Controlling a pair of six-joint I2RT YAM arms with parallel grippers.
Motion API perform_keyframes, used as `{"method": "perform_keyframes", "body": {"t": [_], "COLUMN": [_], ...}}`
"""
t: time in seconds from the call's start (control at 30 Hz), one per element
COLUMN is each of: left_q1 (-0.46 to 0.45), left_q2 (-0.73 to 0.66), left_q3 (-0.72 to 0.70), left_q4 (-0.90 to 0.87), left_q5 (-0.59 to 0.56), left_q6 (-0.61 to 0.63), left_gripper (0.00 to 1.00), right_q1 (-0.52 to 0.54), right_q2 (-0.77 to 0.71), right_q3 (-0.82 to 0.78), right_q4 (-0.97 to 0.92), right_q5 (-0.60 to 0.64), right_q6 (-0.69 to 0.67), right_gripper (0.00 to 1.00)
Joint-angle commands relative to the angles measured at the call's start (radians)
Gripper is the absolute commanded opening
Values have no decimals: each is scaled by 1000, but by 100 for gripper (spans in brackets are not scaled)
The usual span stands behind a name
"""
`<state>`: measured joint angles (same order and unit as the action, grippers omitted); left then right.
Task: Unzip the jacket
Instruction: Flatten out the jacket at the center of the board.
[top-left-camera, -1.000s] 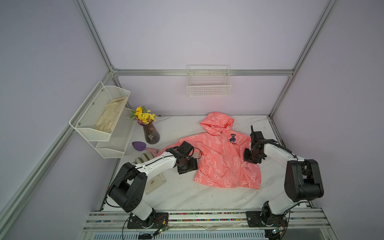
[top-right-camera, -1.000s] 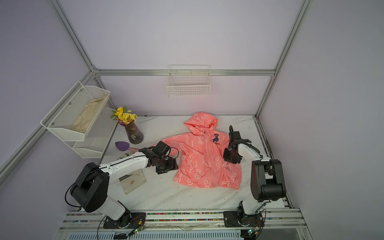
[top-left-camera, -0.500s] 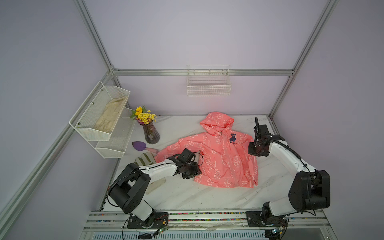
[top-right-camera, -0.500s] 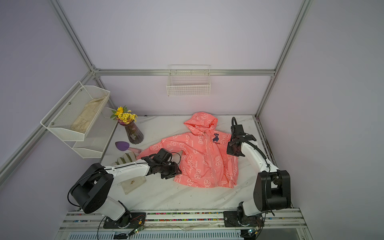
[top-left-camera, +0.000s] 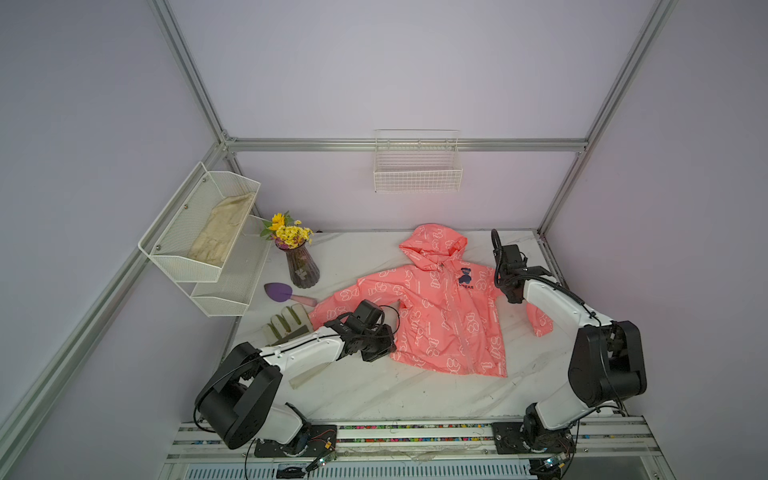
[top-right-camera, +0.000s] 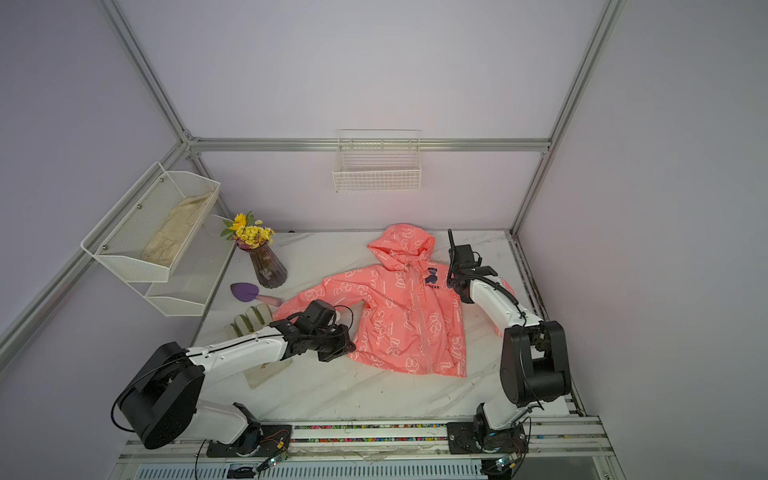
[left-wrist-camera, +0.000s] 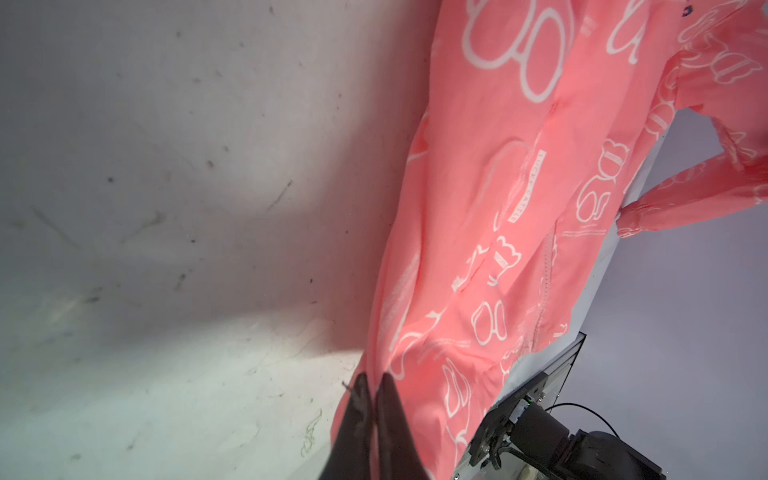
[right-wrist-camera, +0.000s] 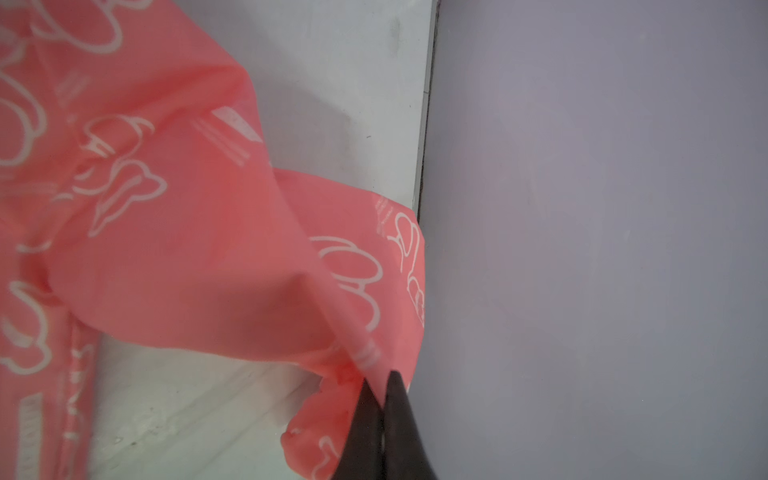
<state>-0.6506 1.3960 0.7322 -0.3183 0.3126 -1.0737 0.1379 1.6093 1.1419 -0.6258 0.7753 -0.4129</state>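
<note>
Coral-pink with white bear outlines, the jacket (top-left-camera: 449, 320) lies front up and zipped on the bench (top-left-camera: 374, 395), hood toward the far wall. The right claw (right-wrist-camera: 380, 384) is pinched shut on a raised fold of the right-hand sleeve, close to the bench's right edge. The left claw (left-wrist-camera: 374, 380) is also closed, tips at the jacket's left side edge near the hem; whether cloth is caught between them cannot be told.

Your jaws are pinched together on the jacket (left-wrist-camera: 498, 216) at its near edge; its folds fan out ahead of them, with scuffed counter (left-wrist-camera: 166, 199) alongside.
</note>
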Motion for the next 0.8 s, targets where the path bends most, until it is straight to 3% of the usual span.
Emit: {"method": "perform_keyframes", "body": {"t": [0.0,0.07,0.2,0.4,0.53,0.6,0.77], "left_q1": [-3,-5,-4,-4,-4,-4,-4], "left_q2": [-89,-120,-141,-134,-126,-123,-114], "left_q3": [-25,-40,-67,-35,-10,1,16], "left_q4": [-96,-132,-185,-269,-298,-316,-337], "left_q5": [-64,-90,-120,-201,-239,-260,-284], "left_q6": [1,1,-4,19,33,45,69], "left_gripper": [0,0,0,0,0,0,0], "right_q1": [-1,-1,-4,-105,-262,-311,-405], "right_q2": [26,46,55,5,-21,-31,-103], "right_q3": [-30,-12,83,134,65,10,-187], "right_q4": [85,46,-74,-159,-137,-106,57], "right_q5": [22,-28,-231,-512,-763,-853,-941], "right_q6": [-158,-85,180,534,744,813,960], "right_gripper": [26,45,70,81,75,62,33]}}
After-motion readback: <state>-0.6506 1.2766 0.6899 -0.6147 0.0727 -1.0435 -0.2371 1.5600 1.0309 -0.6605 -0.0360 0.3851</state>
